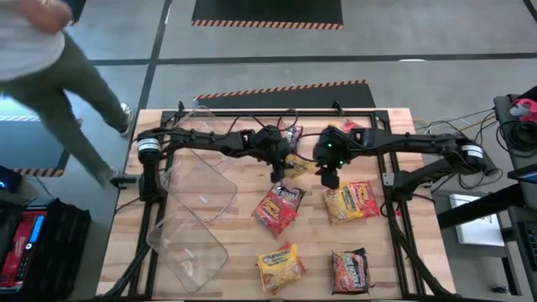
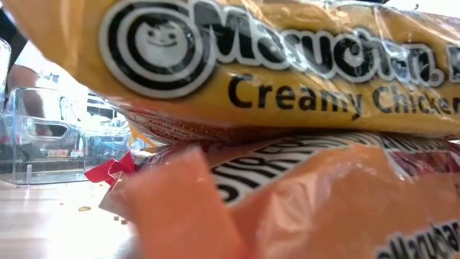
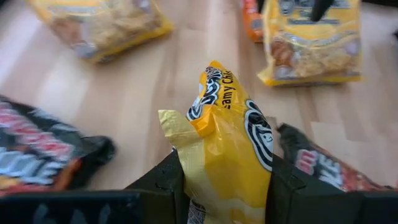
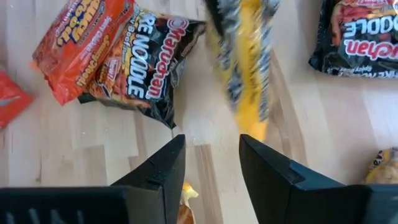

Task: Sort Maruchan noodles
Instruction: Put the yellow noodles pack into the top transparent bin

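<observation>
My left gripper (image 1: pixel 283 168) is shut on a yellow Maruchan noodle packet (image 3: pixel 227 134) above the middle of the table; the same yellow packet (image 1: pixel 299 164) juts toward my right gripper (image 1: pixel 329 176). That gripper stands open just right of it and holds nothing; in its wrist view the yellow packet (image 4: pixel 245 62) lies beyond my right gripper (image 4: pixel 211 158). Lying flat on the wood are a red-and-black packet (image 1: pixel 279 208), a yellow one (image 1: pixel 352 201), another yellow one (image 1: pixel 281 267) and a dark one (image 1: pixel 351 270). My left gripper pinches the yellow packet's near end (image 3: pixel 208 180) between its two fingers (image 3: pixel 165 183). The fingers slant downward from the table's left. The packet is squeezed narrow between them, sticks out past the fingertips and is lifted clear of the table.
Three clear plastic bins (image 1: pixel 201 184) (image 1: pixel 189 243) lie on the table's left half. More packets (image 1: pixel 291 134) (image 1: pixel 348 127) sit at the far side under the arms. A yellow packet (image 2: pixel 287 65) over an orange one (image 2: pixel 323 208) fills the low view. A person (image 1: pixel 50 75) walks past the far left corner.
</observation>
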`<state>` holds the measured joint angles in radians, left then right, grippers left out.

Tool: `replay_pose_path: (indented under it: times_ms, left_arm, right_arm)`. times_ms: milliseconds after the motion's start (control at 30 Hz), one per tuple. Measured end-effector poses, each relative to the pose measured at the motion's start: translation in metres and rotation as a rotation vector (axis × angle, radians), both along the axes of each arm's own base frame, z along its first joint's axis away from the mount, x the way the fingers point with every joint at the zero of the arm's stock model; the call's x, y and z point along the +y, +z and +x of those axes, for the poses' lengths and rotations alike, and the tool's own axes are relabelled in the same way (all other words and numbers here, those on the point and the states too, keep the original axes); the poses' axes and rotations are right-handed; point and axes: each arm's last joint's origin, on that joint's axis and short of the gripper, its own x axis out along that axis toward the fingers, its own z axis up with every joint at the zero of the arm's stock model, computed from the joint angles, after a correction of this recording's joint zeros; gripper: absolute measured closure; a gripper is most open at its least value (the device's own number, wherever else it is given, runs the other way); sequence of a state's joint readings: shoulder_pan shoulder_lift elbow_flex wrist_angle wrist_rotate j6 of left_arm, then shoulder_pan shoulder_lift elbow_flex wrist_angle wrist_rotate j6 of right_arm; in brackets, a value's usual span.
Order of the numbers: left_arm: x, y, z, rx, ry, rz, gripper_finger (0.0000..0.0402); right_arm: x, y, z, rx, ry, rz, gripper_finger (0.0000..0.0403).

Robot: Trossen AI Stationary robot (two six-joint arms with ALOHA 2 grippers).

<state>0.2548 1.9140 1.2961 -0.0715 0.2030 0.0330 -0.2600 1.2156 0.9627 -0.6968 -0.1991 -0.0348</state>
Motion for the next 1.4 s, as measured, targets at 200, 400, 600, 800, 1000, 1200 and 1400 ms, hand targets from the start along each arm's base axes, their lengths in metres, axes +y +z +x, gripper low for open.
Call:
replay_pose_path:
  times_ms: [200,400,600,800,1000,1200,1400]
  left_arm:
    - [0.011,0.028,-0.012,-0.048,0.047,0.034,0.0291]
    - [0.010,0.064,-0.041,-0.051,0.101,0.077,0.0291]
    - [0.004,0.095,-0.086,-0.090,0.283,0.219,0.0288]
    - [-0.002,0.099,-0.138,-0.150,0.529,0.297,0.0287]
    - [-0.005,0.085,-0.186,-0.197,0.776,0.299,0.0286]
    - [-0.005,0.068,-0.222,-0.227,0.932,0.282,0.0286]
    - [-0.004,0.054,-0.243,-0.230,0.997,0.279,0.0285]
  right_arm:
    - [0.002,-0.015,-0.013,0.042,-0.070,-0.015,0.0262]
    - [0.004,-0.034,-0.023,0.039,-0.127,0.007,0.0260]
    - [0.005,-0.042,-0.025,0.040,-0.132,0.008,0.0266]
    - [0.004,-0.043,-0.024,0.020,-0.131,0.003,0.0261]
    - [0.004,-0.042,-0.023,0.010,-0.131,0.001,0.0260]
    - [0.004,-0.042,-0.023,0.010,-0.131,0.001,0.0269]
    - [0.004,-0.042,-0.023,0.010,-0.131,0.001,0.0273]
